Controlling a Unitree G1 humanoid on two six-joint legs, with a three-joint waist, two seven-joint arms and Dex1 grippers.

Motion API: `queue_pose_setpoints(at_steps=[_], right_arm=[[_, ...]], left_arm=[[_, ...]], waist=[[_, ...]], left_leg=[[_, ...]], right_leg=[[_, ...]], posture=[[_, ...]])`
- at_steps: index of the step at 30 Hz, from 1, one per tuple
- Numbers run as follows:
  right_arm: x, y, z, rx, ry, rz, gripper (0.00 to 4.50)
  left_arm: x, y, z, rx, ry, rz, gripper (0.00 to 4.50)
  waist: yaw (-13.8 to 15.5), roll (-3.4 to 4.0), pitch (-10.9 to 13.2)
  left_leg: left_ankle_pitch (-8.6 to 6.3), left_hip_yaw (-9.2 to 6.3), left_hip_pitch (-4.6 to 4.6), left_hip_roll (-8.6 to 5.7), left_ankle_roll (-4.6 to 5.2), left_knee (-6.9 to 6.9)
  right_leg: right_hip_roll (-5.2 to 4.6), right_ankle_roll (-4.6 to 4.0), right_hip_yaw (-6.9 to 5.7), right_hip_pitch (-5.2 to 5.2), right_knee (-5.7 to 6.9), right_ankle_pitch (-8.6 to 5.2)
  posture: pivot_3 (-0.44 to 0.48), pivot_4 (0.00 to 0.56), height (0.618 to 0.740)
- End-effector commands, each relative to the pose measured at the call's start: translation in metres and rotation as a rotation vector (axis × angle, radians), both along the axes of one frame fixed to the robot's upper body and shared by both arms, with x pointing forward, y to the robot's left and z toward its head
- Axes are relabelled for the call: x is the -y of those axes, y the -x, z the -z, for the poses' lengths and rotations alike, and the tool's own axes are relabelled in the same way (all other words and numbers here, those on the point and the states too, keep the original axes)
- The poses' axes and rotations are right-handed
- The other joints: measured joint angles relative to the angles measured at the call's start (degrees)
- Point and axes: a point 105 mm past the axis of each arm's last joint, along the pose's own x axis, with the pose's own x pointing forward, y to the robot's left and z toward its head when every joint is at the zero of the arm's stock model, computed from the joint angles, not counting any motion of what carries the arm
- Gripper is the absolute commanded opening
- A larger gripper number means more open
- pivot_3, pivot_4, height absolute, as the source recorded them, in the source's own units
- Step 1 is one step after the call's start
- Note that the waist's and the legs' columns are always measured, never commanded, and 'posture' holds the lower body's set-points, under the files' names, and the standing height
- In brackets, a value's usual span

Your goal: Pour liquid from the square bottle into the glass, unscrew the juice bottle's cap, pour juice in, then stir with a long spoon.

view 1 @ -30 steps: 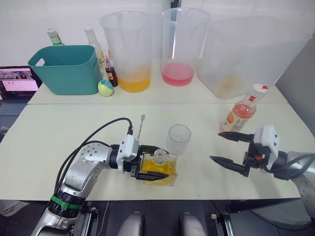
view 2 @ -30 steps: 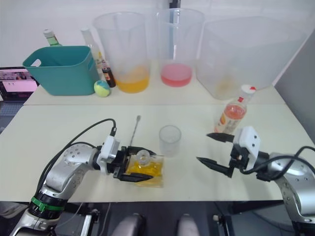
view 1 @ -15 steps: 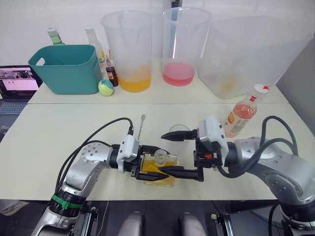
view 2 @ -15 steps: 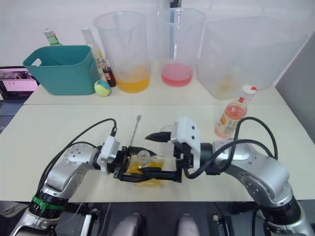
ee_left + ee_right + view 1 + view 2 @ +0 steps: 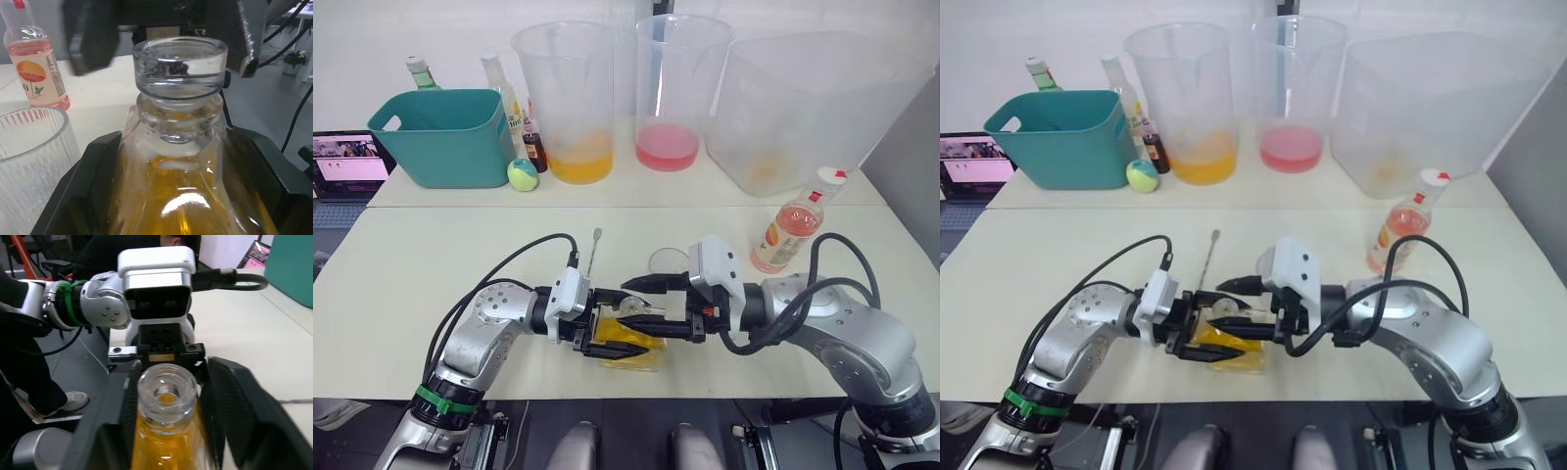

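- Left gripper (image 5: 607, 335) is clamped on the square bottle (image 5: 628, 345) of yellow liquid at the bench's (image 5: 431, 264) near edge.
- Right gripper (image 5: 641, 307) is closing around the bottle's clear stopper (image 5: 180, 62).
- Empty glass (image 5: 666, 261) just behind.
- Juice bottle (image 5: 790, 230), pink liquid, sun-and-umbrella label, white cap (image 5: 830, 177), far right.
- Pitchers (image 5: 570, 98) behind hold orange and pink liquid.

Silver metal arms, black looping cables, white wrist camera housings, black two-finger grippers. Left arm (image 5: 480, 338) bore green band, lower left.
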Motion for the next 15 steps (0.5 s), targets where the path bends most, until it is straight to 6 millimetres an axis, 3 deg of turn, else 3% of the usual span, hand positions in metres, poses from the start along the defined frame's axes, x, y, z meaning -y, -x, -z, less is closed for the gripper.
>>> queue_pose_setpoints(at_steps=[1, 5, 15], right_arm=[[0.0, 0.001, -0.011, 0.067, -0.03, 0.008, 1.04], [-0.001, 0.001, -0.012, 0.085, -0.034, 0.008, 1.02], [0.007, -0.003, -0.034, 0.318, -0.07, 0.044, 1.02]], left_arm=[[0.0, 0.0, 0.0, 0.025, -0.025, 0.008, 2.82], [-0.001, 0.0, -0.001, 0.026, -0.026, 0.011, 2.82], [-0.006, 0.006, 0.012, -0.02, -0.082, 0.027, 2.82]], waist=[[0.0, 0.0, 0.0], [0.0, 0.0, 0.0], [-0.1, 0.01, 0.0]], left_leg=[[0.0, 0.0, 0.0, 0.0, 0.0, 0.0], [0.0, 0.0, 0.01, 0.01, 0.0, 0.0], [0.0, 0.0, 0.03, 0.02, 0.0, -0.01]], right_leg=[[0.0, 0.0, 0.0, 0.0, 0.0, 0.0], [0.01, 0.0, 0.0, 0.0, 0.0, 0.0], [0.03, 0.0, 0.0, -0.01, 0.01, 0.0]], posture=[[0.0, 0.15, 0.738], [0.0, 0.15, 0.738], [0.0, 0.15, 0.738]])
